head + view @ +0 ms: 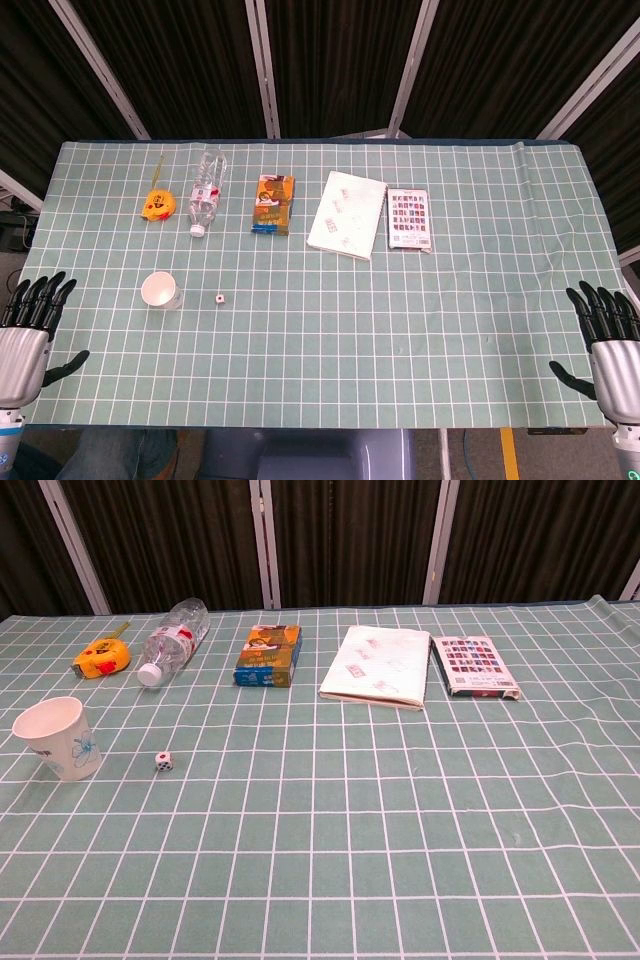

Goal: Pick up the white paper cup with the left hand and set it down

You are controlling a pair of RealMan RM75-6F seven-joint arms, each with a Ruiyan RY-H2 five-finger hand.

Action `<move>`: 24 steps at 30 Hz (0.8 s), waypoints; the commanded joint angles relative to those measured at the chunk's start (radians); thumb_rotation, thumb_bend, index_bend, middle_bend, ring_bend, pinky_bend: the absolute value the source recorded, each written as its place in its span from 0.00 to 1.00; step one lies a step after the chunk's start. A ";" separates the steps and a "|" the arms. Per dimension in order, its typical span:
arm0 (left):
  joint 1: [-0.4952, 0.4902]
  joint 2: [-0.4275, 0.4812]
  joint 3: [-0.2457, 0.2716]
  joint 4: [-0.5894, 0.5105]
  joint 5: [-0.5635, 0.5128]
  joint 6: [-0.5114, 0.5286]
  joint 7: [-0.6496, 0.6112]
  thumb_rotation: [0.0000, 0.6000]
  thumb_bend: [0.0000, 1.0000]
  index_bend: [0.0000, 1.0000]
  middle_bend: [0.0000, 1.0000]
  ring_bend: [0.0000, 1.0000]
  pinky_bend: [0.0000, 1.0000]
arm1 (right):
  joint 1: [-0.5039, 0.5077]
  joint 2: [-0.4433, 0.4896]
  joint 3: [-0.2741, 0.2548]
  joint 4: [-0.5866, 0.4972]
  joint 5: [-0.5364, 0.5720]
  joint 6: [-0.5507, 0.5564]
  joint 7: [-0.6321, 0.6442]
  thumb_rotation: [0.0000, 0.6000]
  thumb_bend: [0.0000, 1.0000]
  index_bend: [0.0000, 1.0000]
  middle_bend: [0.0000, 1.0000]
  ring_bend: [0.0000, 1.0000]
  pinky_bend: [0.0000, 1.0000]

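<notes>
The white paper cup (161, 290) stands upright on the green gridded mat, left of centre; in the chest view the cup (58, 738) shows a blue flower print. My left hand (27, 330) hovers at the table's near left corner, fingers spread and empty, well to the left of the cup and slightly nearer. My right hand (612, 345) is at the near right corner, also spread and empty. Neither hand shows in the chest view.
A small white die (218, 296) lies just right of the cup. Further back lie a yellow tape measure (157, 204), a clear water bottle (206, 190) on its side, an orange box (272, 203), a white booklet (346, 214) and a patterned card pack (410, 219).
</notes>
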 commanded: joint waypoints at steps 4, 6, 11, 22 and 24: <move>-0.001 -0.001 0.000 0.001 0.001 -0.004 0.003 1.00 0.00 0.00 0.00 0.00 0.00 | -0.002 0.002 0.000 -0.001 0.000 0.002 0.007 1.00 0.00 0.00 0.00 0.00 0.00; -0.004 -0.005 0.000 0.005 0.002 -0.011 0.008 1.00 0.00 0.00 0.00 0.00 0.00 | -0.003 0.003 -0.001 -0.002 0.000 0.002 0.009 1.00 0.00 0.00 0.00 0.00 0.00; -0.068 -0.043 -0.005 0.029 -0.006 -0.125 0.085 1.00 0.00 0.00 0.00 0.00 0.00 | -0.001 0.006 0.003 -0.005 0.000 0.002 0.022 1.00 0.00 0.00 0.00 0.00 0.00; -0.267 -0.226 -0.070 0.183 -0.088 -0.400 0.591 1.00 0.00 0.00 0.00 0.00 0.00 | 0.022 0.001 0.016 0.006 0.045 -0.051 0.031 1.00 0.00 0.00 0.00 0.00 0.00; -0.283 -0.260 -0.072 0.204 -0.120 -0.429 0.647 1.00 0.00 0.00 0.00 0.00 0.00 | 0.025 0.000 0.015 0.009 0.049 -0.059 0.032 1.00 0.00 0.00 0.00 0.00 0.00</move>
